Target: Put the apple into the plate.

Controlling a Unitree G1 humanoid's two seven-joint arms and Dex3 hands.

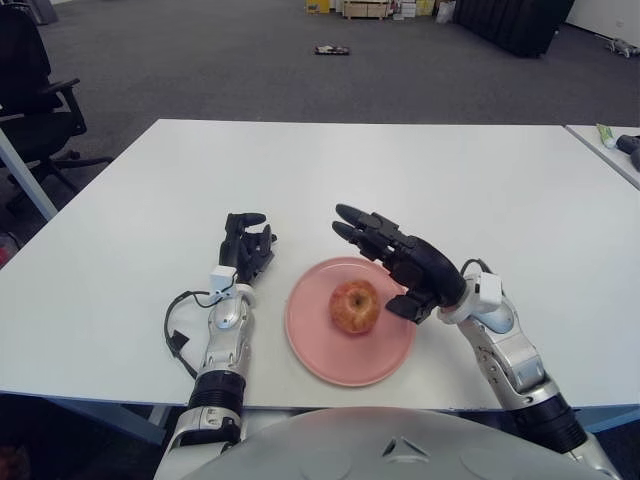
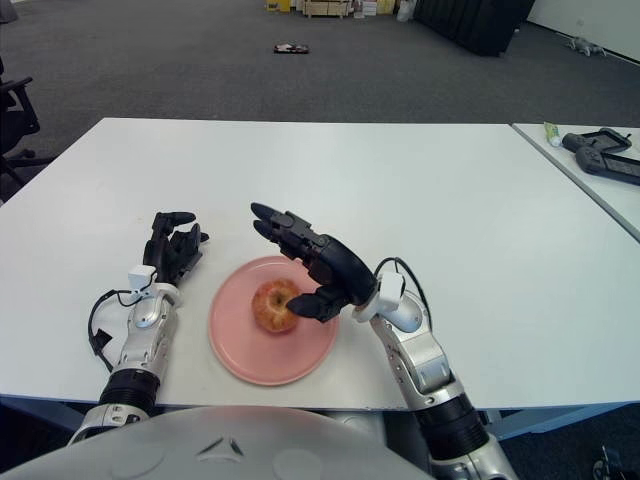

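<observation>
Your right robot hand (image 1: pixel 395 262) hangs above the right side of the plate (image 1: pixel 312 352), fingers spread apart and gripping nothing. Its long fingers (image 1: pixel 358 224) reach up and leftward, past the plate's far rim, while the thumb curls down on the near side. The apple (image 1: pixel 354 305) sits just to the left of that hand and a little below it, free of the fingers; you can see a sliver of pink between the fruit and the thumb in the left eye view. In the right eye view the thumb tip overlaps the apple's right edge, so you cannot tell from that angle alone whether they touch.

The apple rests upright on the pink plate, roughly at its middle, stem dimple facing up. The plate lies flat on the white worktop (image 1: pixel 450 190), close to the near edge, directly under and left of your right robot hand's palm.

Your left robot hand (image 1: pixel 246 252) shows to the left of the plate, well apart from the apple, with its fingers loosely bent and nothing in them. It appears low over the worktop, wrist toward you, a black cable (image 1: pixel 180 320) looping off the forearm on its left side.

Beyond the right robot hand, at the far right, a second worktop's corner (image 2: pixel 590 150) carries a dark device (image 2: pixel 603 153).
</observation>
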